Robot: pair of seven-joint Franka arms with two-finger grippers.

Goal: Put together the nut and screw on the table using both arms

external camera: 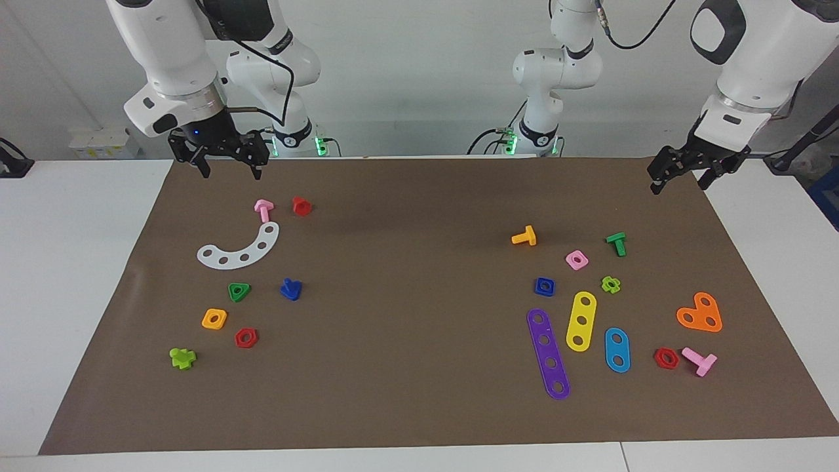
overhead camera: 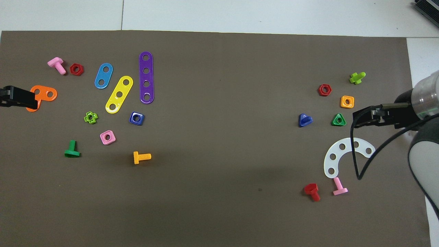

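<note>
The blue nut [external camera: 544,286] lies flat on the brown mat [external camera: 419,210] toward the left arm's end, beside the purple strip; it also shows in the overhead view [overhead camera: 137,118]. The blue screw [external camera: 291,289] lies on the mat toward the right arm's end, beside a green triangular nut [external camera: 239,292]; it also shows in the overhead view [overhead camera: 304,120]. My right gripper [external camera: 231,172] hangs open and empty above the mat's right side; it also shows in the overhead view [overhead camera: 365,116]. My left gripper [external camera: 680,183] hangs open and empty above the mat's left side; it also shows in the overhead view [overhead camera: 20,97].
Near the nut lie a pink square nut [external camera: 577,259], yellow [external camera: 581,321], purple [external camera: 548,353] and blue [external camera: 617,349] strips, an orange bolt [external camera: 524,236]. Near the screw lie a white arc [external camera: 240,248], an orange nut [external camera: 214,318], a red nut [external camera: 246,337], a pink bolt [external camera: 263,210].
</note>
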